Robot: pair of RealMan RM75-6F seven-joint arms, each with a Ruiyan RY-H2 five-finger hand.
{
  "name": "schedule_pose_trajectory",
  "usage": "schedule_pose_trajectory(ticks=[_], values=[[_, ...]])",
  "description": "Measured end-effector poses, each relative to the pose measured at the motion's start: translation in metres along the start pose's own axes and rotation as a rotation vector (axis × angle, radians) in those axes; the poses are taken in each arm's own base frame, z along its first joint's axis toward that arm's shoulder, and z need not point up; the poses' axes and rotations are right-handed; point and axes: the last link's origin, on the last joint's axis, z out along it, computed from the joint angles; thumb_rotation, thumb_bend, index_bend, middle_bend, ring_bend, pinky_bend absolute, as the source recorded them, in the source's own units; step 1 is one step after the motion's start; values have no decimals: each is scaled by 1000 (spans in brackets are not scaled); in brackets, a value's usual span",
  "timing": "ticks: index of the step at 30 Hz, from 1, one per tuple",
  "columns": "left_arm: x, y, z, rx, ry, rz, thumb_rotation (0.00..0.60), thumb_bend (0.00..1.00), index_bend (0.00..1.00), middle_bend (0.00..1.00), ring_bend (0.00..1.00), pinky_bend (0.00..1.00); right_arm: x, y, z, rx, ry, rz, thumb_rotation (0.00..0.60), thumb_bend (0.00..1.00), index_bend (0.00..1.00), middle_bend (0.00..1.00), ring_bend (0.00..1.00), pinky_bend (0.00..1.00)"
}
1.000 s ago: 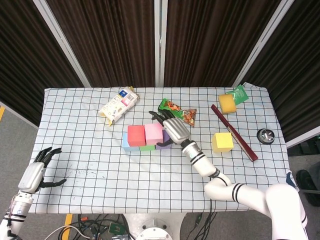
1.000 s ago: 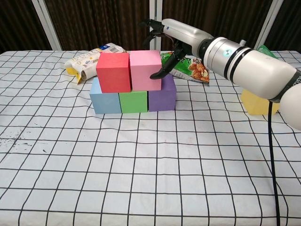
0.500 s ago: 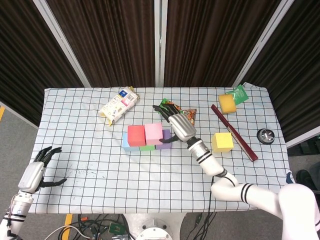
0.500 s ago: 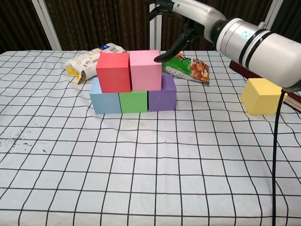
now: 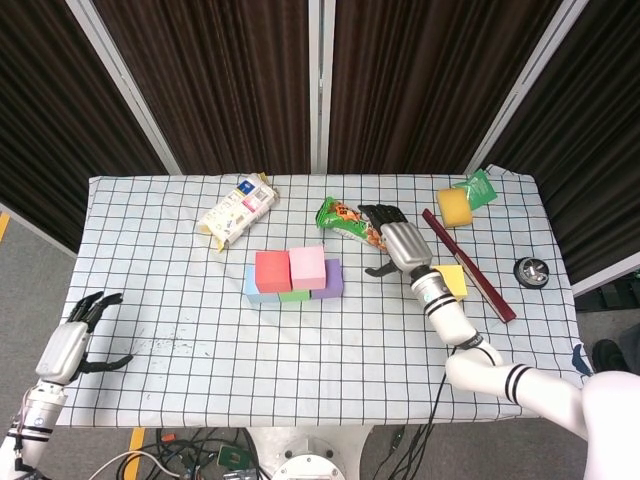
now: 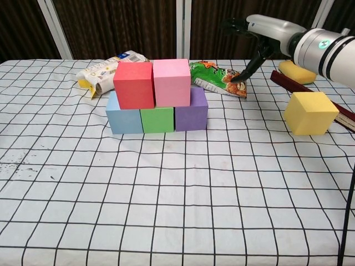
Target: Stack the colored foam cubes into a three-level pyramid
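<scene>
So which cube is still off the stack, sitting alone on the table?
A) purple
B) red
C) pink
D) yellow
D: the yellow cube sits by itself on the cloth to the right, apart from the stack, where the blue cube, green cube and purple cube form the base, with the red cube and pink cube on top.

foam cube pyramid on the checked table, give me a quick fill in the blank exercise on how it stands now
1. The red foam cube sits in the second level beside the ____ foam cube.
2. In the bottom row, the green foam cube lies between the light blue foam cube and the ____ one.
3. The yellow foam cube stands apart, nearer the robot's ____ hand.

Missing words: pink; purple; right
</scene>
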Motion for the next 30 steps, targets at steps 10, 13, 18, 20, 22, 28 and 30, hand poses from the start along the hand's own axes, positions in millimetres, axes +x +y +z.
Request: schedule_pose_trajectory(ticks=[10, 13, 18, 20, 22, 28, 30], values=[[0, -3, -1, 6, 2, -1, 600, 0, 112, 160, 27, 11, -40, -1, 16, -32, -20, -23, 600, 91, 0, 62, 0, 0], [-1, -3, -1, 4, 1, 0, 600, 0, 112, 159, 27, 10, -48, -6, 21, -35, -14, -21, 600, 104, 0, 62, 0, 0], [0, -3, -1, 2, 5, -1, 600, 0, 112, 160, 27, 10, -58, -14, 33, -41, -11, -13, 600, 133, 0, 62, 0, 0], [0, -4, -1, 5, 3, 0, 600, 0, 112, 159, 27, 11, -60, -16, 36, -43, -10, -13, 600, 143, 0, 62, 0, 0], [0, -5, -1, 6, 0, 1, 600, 0, 112, 160, 27, 11, -62, -18, 39, -46, -9, -7, 600, 152, 0, 63, 0, 0], [-1, -5, -1, 7, 1, -3, 600, 0, 112, 160, 27, 11, -67, -22, 44, -43, -17, 0, 600, 163, 0, 63, 0, 0], [-1, -5, -1, 6, 0, -3, 600, 0, 112, 160, 27, 11, -69, -24, 45, -38, -20, 0, 600, 165, 0, 62, 0, 0]])
